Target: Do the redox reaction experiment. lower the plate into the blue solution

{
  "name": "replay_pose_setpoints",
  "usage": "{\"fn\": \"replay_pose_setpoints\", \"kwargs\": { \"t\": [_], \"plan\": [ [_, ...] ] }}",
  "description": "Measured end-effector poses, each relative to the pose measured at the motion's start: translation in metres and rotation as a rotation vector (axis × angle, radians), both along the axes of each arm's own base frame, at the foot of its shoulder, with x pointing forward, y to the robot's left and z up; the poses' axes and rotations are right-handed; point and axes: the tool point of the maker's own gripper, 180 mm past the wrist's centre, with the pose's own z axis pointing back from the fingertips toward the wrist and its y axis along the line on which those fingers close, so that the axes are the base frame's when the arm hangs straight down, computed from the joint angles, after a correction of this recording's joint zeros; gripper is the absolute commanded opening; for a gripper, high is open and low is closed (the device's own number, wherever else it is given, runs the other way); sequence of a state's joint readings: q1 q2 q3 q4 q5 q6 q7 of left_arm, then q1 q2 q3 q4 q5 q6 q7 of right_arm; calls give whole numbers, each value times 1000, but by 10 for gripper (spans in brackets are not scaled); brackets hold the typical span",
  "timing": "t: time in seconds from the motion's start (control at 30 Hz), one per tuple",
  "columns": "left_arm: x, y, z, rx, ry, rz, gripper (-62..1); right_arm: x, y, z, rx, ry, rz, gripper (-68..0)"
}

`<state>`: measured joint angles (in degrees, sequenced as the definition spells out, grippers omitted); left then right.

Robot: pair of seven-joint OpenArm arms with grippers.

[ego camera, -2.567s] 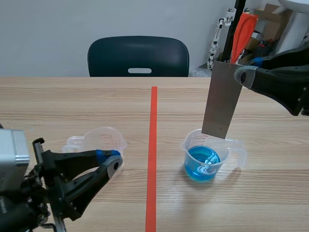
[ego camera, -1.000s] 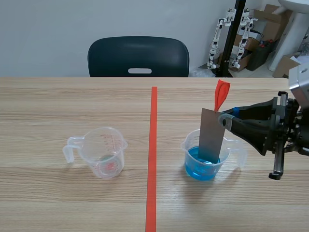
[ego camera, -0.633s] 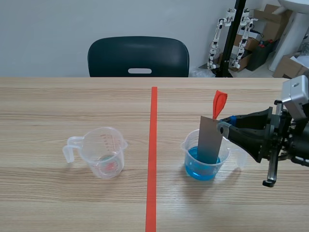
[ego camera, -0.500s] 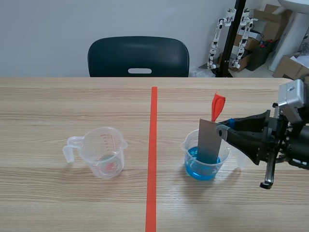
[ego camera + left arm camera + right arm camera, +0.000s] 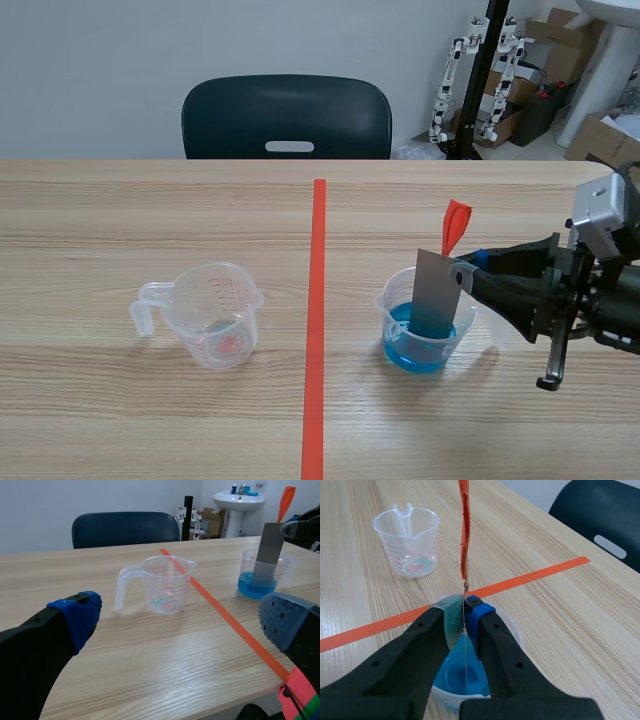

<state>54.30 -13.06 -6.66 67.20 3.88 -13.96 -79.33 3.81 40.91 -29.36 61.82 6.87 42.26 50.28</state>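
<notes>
Table [image 5: 120, 420] carries the blue-soln beaker [image 5: 418, 345], dark chair [image 5: 287, 117] well behind it. R gripper [image 5: 462, 268] comes in from the beaker's right, clamped on the grey plate [image 5: 433, 295], which stands upright in that beaker w/ lower end in the liquid; L gripper [image 5: 180, 621] spread wide, holding nothing, well apart from the beaker. Empty clear beaker [image 5: 215, 315] well left of it, past the orange line [image 5: 318, 300]; orange tab [image 5: 454, 225] juts up above the plate.

Clear measuring cup [image 5: 214, 318] stands upright on the wooden surface [image 5: 120, 210], reddish trace at its bottom; dark chair [image 5: 287, 112] behind the far edge; cardboard boxes [image 5: 560, 35] further back.
</notes>
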Motion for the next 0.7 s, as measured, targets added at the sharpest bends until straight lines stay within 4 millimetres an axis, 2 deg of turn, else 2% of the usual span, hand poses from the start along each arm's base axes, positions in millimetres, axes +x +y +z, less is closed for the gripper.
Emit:
{"fn": "replay_pose_setpoints", "kwargs": {
  "t": [0.17, 0.7],
  "plan": [
    [-6, -6, -5, 5, 11, -4, 14, 1, 1, 0, 5, -1, -1, -669],
    [-8, -5, -4, 16, -2, 2, 14, 1, 1, 0, 4, -1, -1, -669]
  ]
}}
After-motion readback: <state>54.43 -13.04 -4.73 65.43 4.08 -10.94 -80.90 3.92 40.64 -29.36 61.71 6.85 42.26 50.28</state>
